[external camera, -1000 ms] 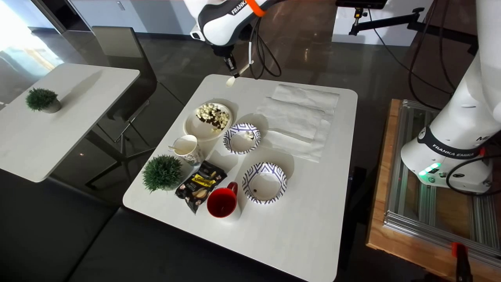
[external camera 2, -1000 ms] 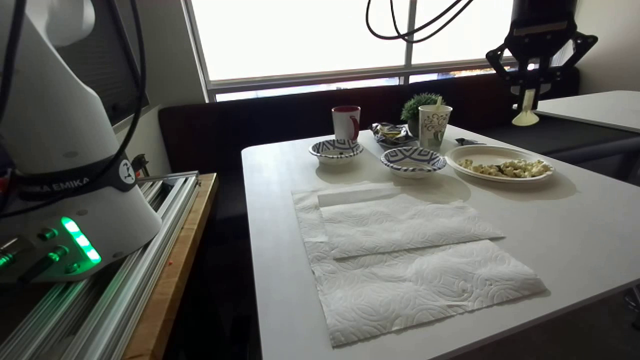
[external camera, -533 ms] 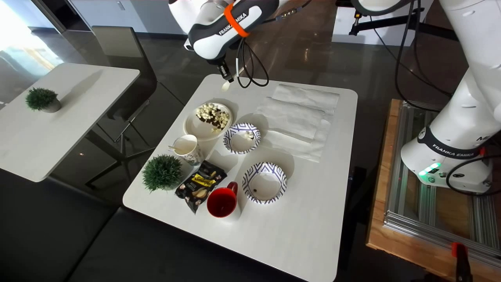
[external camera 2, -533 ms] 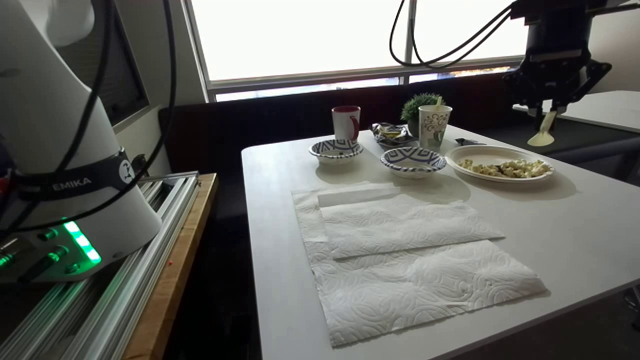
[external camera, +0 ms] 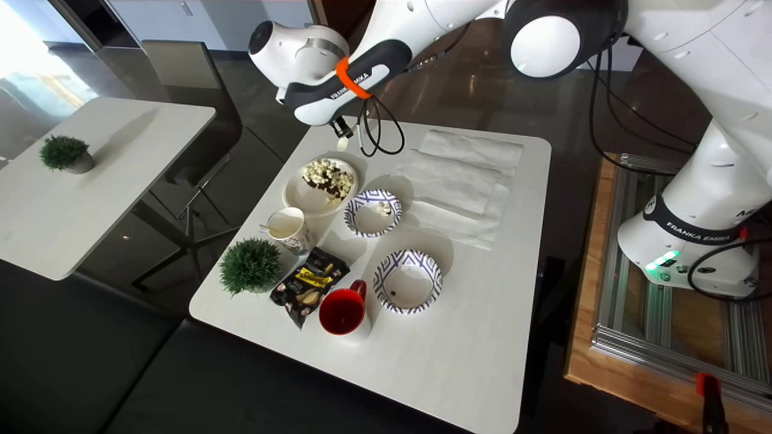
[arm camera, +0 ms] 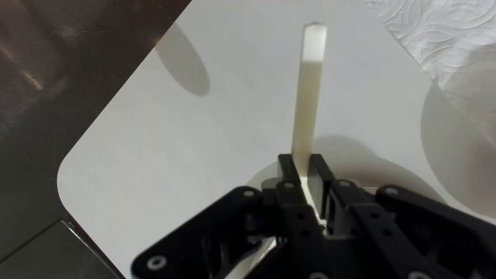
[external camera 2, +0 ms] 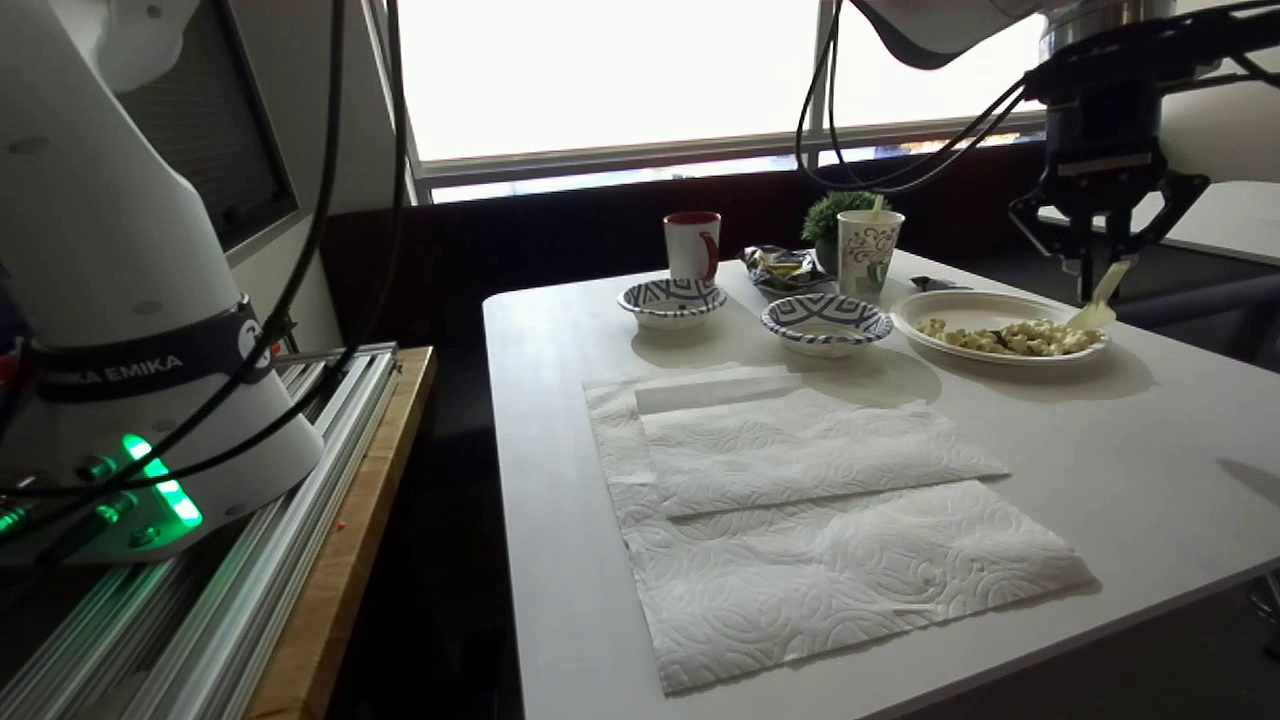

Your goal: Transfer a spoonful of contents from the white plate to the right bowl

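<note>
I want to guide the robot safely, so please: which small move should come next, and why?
Probably lower the spoon toward the popcorn on the white plate: the gripper holds its handle, and in an exterior view its scooping end appears apart from the popcorn.

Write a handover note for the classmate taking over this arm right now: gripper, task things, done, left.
Gripper: shut on the spoon; spoon head near the edge of the white plate, not in the contents.
Contents: heaped on that plate; a few pale bits in the patterned bowl nearest it.
Done: spoon gripped; no load visible on it.
Left: scoop, carry, tip into the right bowl, probably that one; confirm.
</note>
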### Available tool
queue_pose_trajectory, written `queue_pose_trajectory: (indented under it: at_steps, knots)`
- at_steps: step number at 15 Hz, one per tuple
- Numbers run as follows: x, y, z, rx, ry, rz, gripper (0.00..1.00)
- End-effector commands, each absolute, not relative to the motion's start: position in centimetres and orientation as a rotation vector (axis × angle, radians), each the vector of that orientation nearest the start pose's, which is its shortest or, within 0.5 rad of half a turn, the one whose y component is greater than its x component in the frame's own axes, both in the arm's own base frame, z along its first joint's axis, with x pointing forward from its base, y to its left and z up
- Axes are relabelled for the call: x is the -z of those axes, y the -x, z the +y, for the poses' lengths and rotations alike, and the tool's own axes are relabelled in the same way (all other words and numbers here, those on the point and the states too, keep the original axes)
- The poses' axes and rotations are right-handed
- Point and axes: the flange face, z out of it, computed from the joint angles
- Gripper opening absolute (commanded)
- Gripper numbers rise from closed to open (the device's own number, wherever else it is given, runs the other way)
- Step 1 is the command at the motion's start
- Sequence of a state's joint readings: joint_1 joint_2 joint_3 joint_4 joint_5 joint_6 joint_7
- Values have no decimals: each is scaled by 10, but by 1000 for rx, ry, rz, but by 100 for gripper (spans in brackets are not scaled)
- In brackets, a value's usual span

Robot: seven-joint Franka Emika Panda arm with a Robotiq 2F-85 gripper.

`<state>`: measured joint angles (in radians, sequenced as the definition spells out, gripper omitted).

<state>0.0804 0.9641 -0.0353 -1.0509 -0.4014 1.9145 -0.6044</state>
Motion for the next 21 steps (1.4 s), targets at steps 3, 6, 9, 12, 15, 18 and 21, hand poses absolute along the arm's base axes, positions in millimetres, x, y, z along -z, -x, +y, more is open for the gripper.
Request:
queue_pose_trajectory:
  at_steps: [3, 6, 9, 12, 15, 18, 21]
  knots:
    - [-232, -786, 29, -443, 3228, -1537, 3]
    - [-226, -790, 36, -443, 3218, -1595, 3]
    - [-222, -793, 43, -435, 3200, -1649, 3]
    - [-219, -796, 48, -431, 3191, -1686, 3]
    - [-215, -797, 49, -436, 3181, -1710, 3]
    - [-210, -797, 50, -465, 3153, -1742, 3]
    - [-205, -797, 51, -477, 3135, -1772, 3]
